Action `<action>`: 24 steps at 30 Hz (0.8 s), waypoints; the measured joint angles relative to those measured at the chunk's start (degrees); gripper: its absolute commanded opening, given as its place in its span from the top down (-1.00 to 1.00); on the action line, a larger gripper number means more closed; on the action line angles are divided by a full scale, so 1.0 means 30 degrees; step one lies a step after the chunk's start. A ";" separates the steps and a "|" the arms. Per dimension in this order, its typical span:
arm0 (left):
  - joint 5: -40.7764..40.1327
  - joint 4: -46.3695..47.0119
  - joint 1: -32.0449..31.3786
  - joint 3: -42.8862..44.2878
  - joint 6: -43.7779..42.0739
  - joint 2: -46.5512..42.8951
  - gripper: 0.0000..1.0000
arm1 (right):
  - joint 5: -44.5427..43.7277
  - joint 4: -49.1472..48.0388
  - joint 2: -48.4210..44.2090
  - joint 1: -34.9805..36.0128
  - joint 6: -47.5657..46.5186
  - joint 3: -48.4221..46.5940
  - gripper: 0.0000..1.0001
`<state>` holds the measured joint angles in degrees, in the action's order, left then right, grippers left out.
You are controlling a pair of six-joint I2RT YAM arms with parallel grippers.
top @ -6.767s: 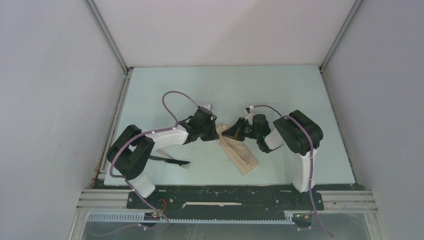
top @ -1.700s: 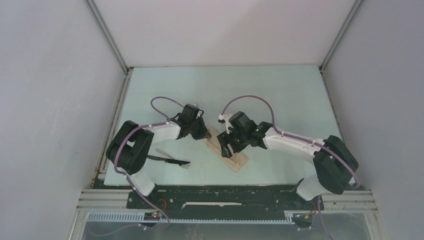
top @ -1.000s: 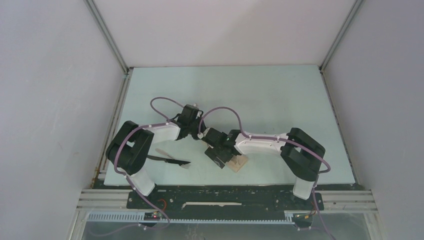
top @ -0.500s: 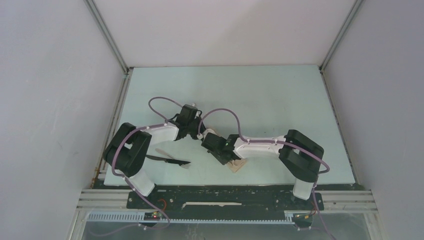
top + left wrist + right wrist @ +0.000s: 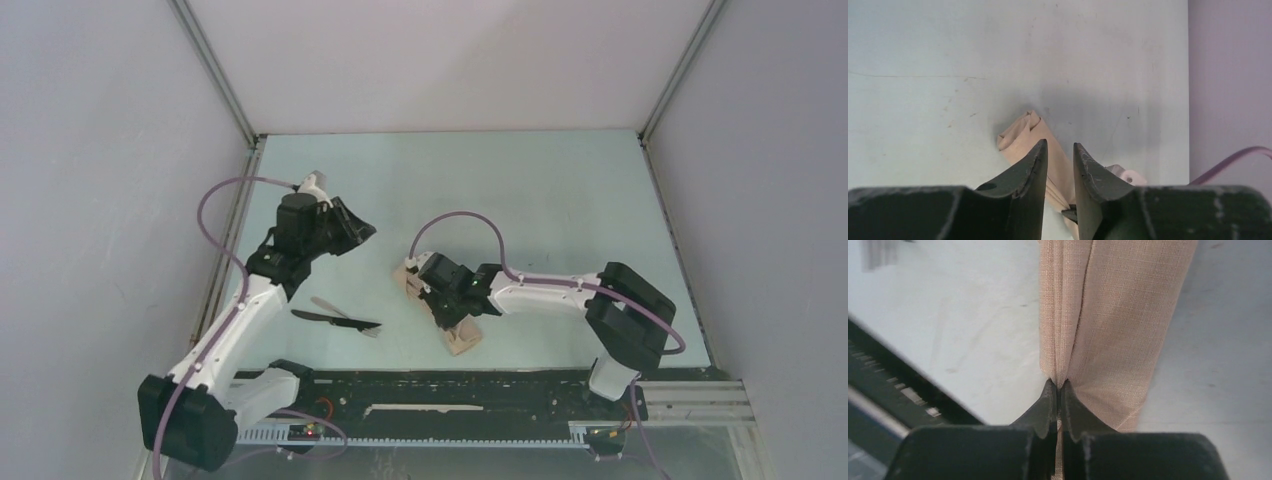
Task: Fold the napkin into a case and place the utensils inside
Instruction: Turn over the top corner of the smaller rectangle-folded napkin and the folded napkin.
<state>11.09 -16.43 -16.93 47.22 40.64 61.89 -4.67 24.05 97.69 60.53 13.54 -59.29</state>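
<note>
One napkin [image 5: 462, 338], folded into a narrow strip, lies on the table [image 5: 560, 200] near its centre, with its long axis running from far-left to near-right. The utensils [image 5: 338, 319] lie apart to its left; one black and one pale piece are clear, and I cannot count more. The right gripper [image 5: 1058, 390] is clamped on a fold of the napkin, while the left gripper [image 5: 1059, 150] hangs farther left, slightly parted and off the cloth.

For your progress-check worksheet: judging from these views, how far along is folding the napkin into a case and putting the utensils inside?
Done: the napkin is folded into a narrow strip. In hand: the right fingers are shut on a fold along its side, while the left fingers hover open and empty. Left: the utensils lie apart from it, not yet inside.
</note>
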 measured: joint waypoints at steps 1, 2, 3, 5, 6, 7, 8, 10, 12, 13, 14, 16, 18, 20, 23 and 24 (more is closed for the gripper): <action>-0.0102 -0.0452 0.0211 0.0080 -0.0175 -0.0590 0.34 | 0.1005 -0.0313 -0.0328 -0.0211 0.0321 0.0182 1.00; -0.0197 -0.0831 0.0393 0.0087 -0.0321 -0.1158 0.34 | 0.1996 -0.0736 -0.0707 -0.0430 0.0685 0.0430 1.00; -0.0284 -0.1188 0.0488 0.0087 -0.0415 -0.1530 0.34 | 0.2856 -0.1144 -0.1064 -0.0627 0.1056 0.0685 1.00; -0.0321 -0.1858 0.0568 0.0080 -0.0561 -0.2076 0.37 | 0.5005 -0.2404 -0.2025 -0.1239 0.2120 0.1523 1.00; -0.0284 -0.2033 0.0561 0.0044 -0.0561 -0.2208 0.39 | 0.6047 -0.3169 -0.2441 -0.1698 0.2688 0.2004 1.00; -0.0204 -0.2178 0.0568 -0.0029 -0.0561 -0.2280 0.40 | 0.6943 -0.3985 -0.2725 -0.2106 0.3249 0.2455 1.00; -0.0102 -0.2259 0.0568 -0.0182 -0.0561 -0.2302 0.40 | 0.7970 -0.4998 -0.2994 -0.2688 0.3912 0.3067 1.00; 0.0117 -0.2361 0.0561 -0.0685 -0.0546 -0.2280 0.41 | 0.9792 -0.7184 -0.3235 -0.3883 0.5311 0.4422 1.00; 0.0452 -0.2361 0.0561 -0.1311 -0.0525 -0.2251 0.42 | 1.1278 -0.9085 -0.3235 -0.4809 0.6521 0.5712 1.00; 0.0619 -0.2382 0.0561 -0.1647 -0.0510 -0.2215 0.42 | 1.1978 -1.0076 -0.3177 -0.5289 0.7147 0.6368 1.00; 0.0823 -0.2426 0.0561 -0.1945 -0.0495 -0.2135 0.42 | 1.2845 -1.1482 -0.3016 -0.5887 0.7912 0.7184 1.00; 0.1115 -0.2426 0.0546 -0.2361 -0.0423 -0.1843 0.42 | 1.4353 -1.4207 -0.2237 -0.7009 0.9347 0.8539 1.00; 0.1362 -0.2419 0.0408 -0.2492 -0.0350 -0.1508 0.42 | 1.5387 -1.6225 -0.1384 -0.7898 1.0280 0.9391 1.00; 0.1581 -0.2229 0.0044 -0.2492 -0.0277 -0.0976 0.41 | 1.6415 -1.8447 -0.0474 -0.8859 1.1198 1.0251 1.00; 0.2055 -0.1559 -0.0867 -0.2477 -0.0095 0.0015 0.40 | 1.7690 -2.0735 0.0729 -1.0244 1.2014 1.1103 0.94; 0.2295 -0.1260 -0.1246 -0.2448 -0.0029 0.0495 0.40 | 1.7937 -2.1070 0.0976 -1.0579 1.2101 1.1242 0.85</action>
<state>17.98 -20.21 -20.67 39.88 40.56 63.37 49.15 -39.16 100.62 28.80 49.84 -25.56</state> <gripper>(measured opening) 0.298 0.015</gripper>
